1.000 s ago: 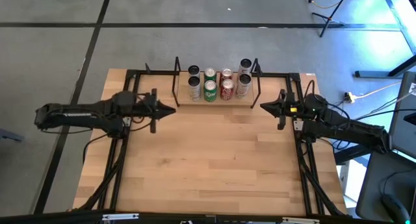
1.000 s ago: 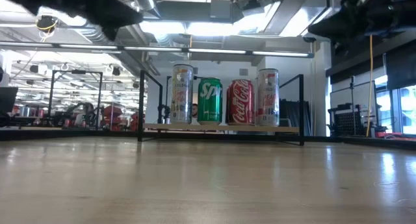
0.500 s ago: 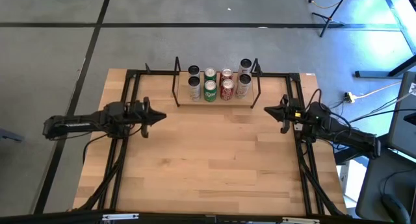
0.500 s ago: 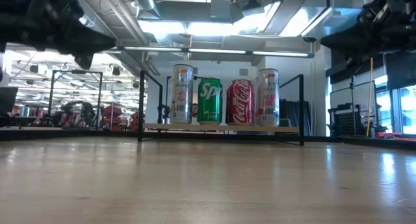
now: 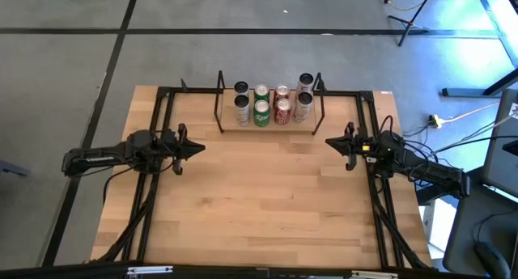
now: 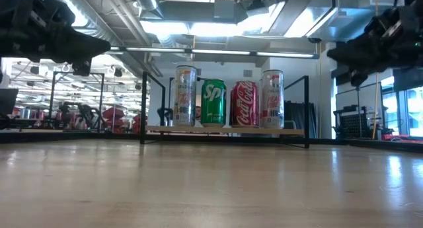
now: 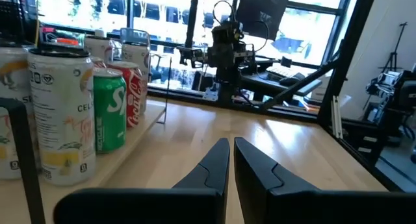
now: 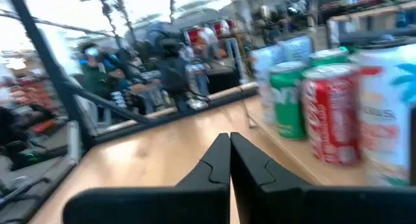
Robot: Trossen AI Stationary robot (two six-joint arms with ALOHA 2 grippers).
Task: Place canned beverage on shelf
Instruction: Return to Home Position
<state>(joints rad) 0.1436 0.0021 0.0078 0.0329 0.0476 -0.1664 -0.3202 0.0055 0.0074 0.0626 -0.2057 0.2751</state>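
Observation:
The shelf point(image 5: 269, 124), a low black rod rack on a light board, stands at the table's far middle. Several cans stand upright on its board: silver cans point(image 5: 242, 109), green cans point(image 5: 261, 112), red cans point(image 5: 282, 111) and silver cans at the right end point(image 5: 303, 106). The low view shows the front row point(image 6: 228, 99). My left gripper point(image 5: 200, 147) is shut and empty over the table's left side, left of the shelf; it also shows in its wrist view point(image 7: 231, 149). My right gripper point(image 5: 329, 141) is shut and empty at the table's right side, right of the shelf point(image 8: 229, 143).
Black frame rails run along the table's left point(image 5: 150, 206) and right point(image 5: 384, 214) sides under the arms. Bare wooden tabletop point(image 5: 267, 198) lies between the grippers and toward the near edge. The room beyond the table shows in the low and wrist views.
My left gripper has drawn back toward the table's left edge and a little toward the near edge. My right gripper has moved slightly toward the near edge. Both stay shut. The cans and shelf have kept still.

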